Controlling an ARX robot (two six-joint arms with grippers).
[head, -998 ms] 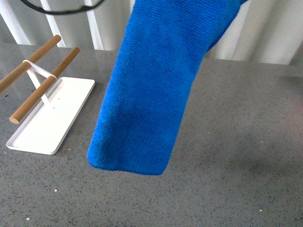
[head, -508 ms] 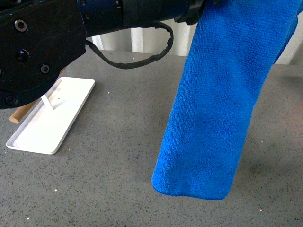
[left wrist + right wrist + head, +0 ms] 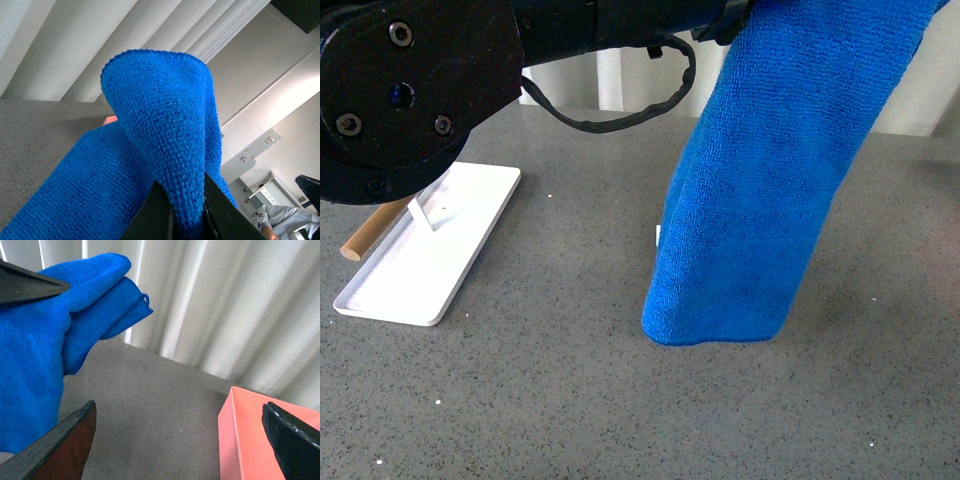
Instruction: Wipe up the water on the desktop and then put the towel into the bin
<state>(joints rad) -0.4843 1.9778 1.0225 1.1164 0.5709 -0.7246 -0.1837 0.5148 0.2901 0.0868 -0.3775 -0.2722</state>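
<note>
The bright blue fluffy towel (image 3: pixel 770 180) hangs in folded layers from the top right of the front view, its lower end just above or touching the dark speckled desktop (image 3: pixel 570 400). My left gripper (image 3: pixel 186 220) is shut on a fold of the towel (image 3: pixel 165 130), holding it up. In the right wrist view the towel (image 3: pixel 45 340) hangs at one side and a pink bin (image 3: pixel 270 440) stands on the desktop at the other. My right gripper (image 3: pixel 180 435) is open and empty, its jaws wide apart above the desktop between towel and bin.
A small white rectangular tray (image 3: pixel 430 240) with a wooden dowel rack (image 3: pixel 365 238) lies on the desktop at the left. My left arm's dark body (image 3: pixel 420 90) and a black cable (image 3: pixel 620 110) fill the upper left of the front view. White pleated curtains (image 3: pixel 210 305) stand behind the desktop.
The towel has swung from the middle of the view to the right. My left arm has come into the upper left of the view. The towel's lower end now hangs further back.
</note>
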